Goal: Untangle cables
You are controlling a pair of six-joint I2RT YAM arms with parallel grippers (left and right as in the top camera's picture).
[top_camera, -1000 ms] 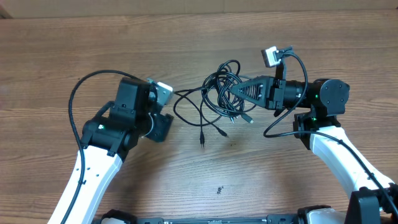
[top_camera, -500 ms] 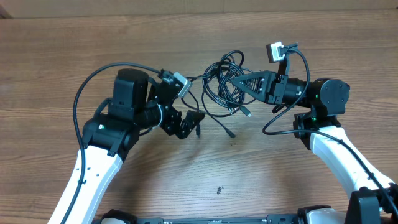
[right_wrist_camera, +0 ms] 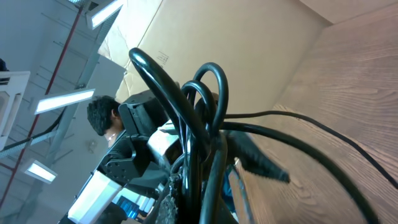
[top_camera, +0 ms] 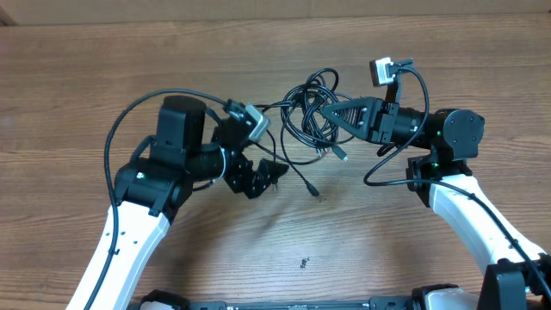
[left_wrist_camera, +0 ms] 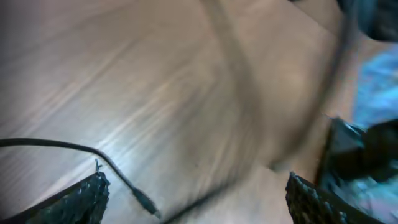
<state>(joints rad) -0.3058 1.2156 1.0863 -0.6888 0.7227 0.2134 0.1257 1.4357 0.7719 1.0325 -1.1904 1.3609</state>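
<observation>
The cables (top_camera: 306, 116) hang as a tangled black bundle above the wooden table (top_camera: 69, 77), right of centre. My right gripper (top_camera: 325, 112) is shut on the bundle's right side, and the loops (right_wrist_camera: 186, 106) rise close in front of its camera. One silver-tipped plug (top_camera: 342, 156) hangs below the bundle, and another plug end (top_camera: 312, 187) hangs above the wood. My left gripper (top_camera: 265, 178) stands open just left of that loose end, holding nothing. In the blurred left wrist view a thin cable (left_wrist_camera: 118, 171) runs past the left finger (left_wrist_camera: 81, 199).
A cardboard wall (top_camera: 258, 7) closes off the far edge of the table. Thick black arm cables (top_camera: 112, 138) (top_camera: 383, 176) loop beside the left arm and the right arm. A small dark speck (top_camera: 303, 263) lies near the front.
My left gripper has opened wide and swung right toward the loose plug ends. The right gripper has shifted the bundle slightly toward the far edge, and the trailing ends have moved with it.
</observation>
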